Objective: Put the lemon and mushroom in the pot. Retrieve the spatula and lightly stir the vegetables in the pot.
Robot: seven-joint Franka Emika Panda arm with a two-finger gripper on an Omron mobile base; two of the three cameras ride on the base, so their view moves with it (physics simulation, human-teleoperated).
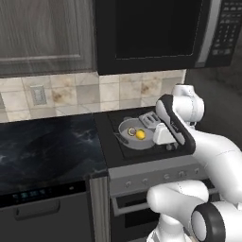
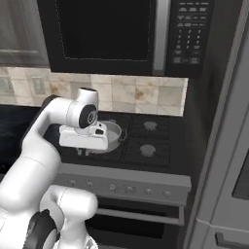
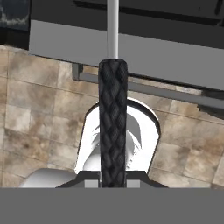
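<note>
Already the lemon and mushroom sit in the pot on the stove's near left burner, and the jaws are clenched on the spatula handle, head over the pot's far rim; stirring remains.

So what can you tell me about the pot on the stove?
The pot is round, shallow and grey, like metal, with a paler inside. It sits upright on the front left burner of the black stove. Inside it lie the yellow lemon and something small beside it, too tiny to make out. The spatula hangs over its far rim.
</note>
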